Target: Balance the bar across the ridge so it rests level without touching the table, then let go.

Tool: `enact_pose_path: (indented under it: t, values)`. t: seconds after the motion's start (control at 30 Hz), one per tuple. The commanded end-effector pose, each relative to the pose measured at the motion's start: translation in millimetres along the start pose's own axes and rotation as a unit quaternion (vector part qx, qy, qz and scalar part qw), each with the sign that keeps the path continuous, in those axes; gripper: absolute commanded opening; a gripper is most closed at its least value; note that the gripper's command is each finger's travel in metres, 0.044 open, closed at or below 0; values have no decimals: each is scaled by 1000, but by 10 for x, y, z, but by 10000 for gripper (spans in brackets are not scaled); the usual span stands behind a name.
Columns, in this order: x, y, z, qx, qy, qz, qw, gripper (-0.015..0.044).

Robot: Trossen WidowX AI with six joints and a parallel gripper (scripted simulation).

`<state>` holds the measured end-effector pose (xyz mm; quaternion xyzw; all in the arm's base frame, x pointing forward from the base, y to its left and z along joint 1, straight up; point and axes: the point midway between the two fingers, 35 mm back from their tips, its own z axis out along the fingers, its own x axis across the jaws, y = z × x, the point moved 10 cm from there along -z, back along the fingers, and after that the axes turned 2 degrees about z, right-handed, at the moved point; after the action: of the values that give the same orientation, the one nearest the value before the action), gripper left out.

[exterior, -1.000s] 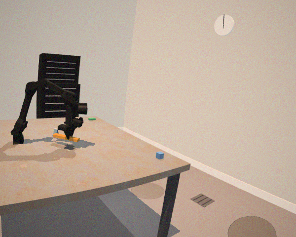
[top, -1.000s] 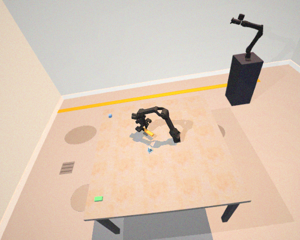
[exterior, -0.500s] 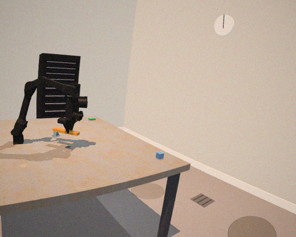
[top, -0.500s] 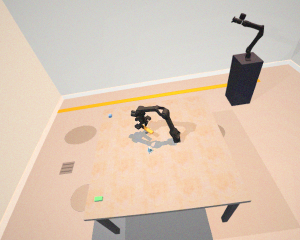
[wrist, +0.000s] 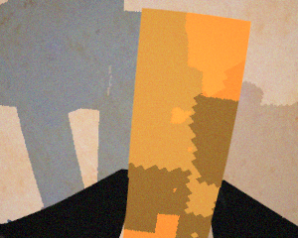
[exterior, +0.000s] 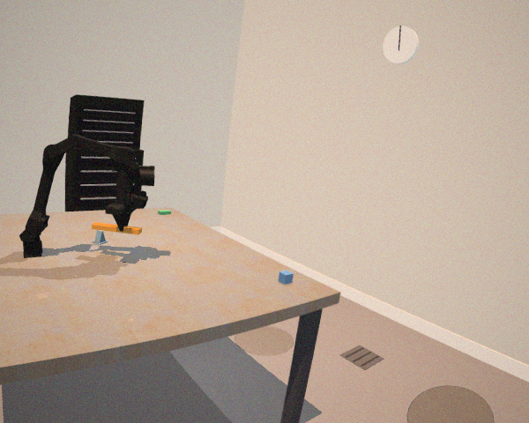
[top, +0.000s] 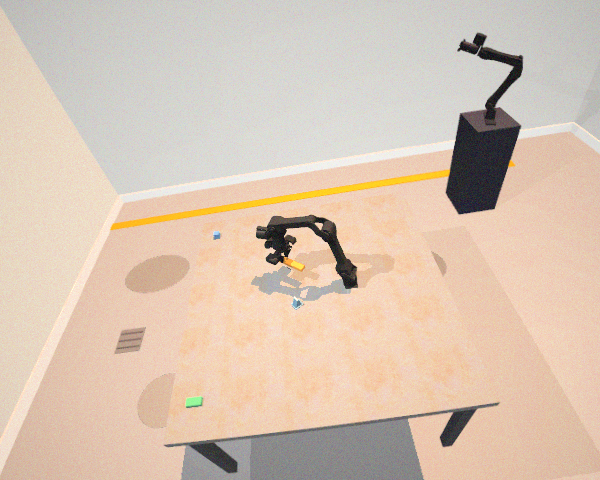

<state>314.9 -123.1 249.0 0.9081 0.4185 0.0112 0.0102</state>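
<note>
Arching downward, end effector [exterior: 120, 226] grips bar [exterior: 135, 230] aloft.

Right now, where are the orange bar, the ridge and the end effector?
orange bar [exterior: 130, 229], exterior view, its right half.
ridge [exterior: 100, 237], exterior view, its front face.
end effector [exterior: 120, 226], exterior view, the fingertips clamped on the bar.

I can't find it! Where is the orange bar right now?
The orange bar is up in the air, pinched by the gripper, a bit above and beside the little blue ridge near the table's middle.
</note>
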Motion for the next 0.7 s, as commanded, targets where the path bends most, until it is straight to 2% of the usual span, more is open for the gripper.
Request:
enact_pose_path:
  t: [0.0,0.67]
  values:
    - [125,-80,-10,0,0,-45,999,0]
    - [760,-542,-20,2,3,-283,959,0]
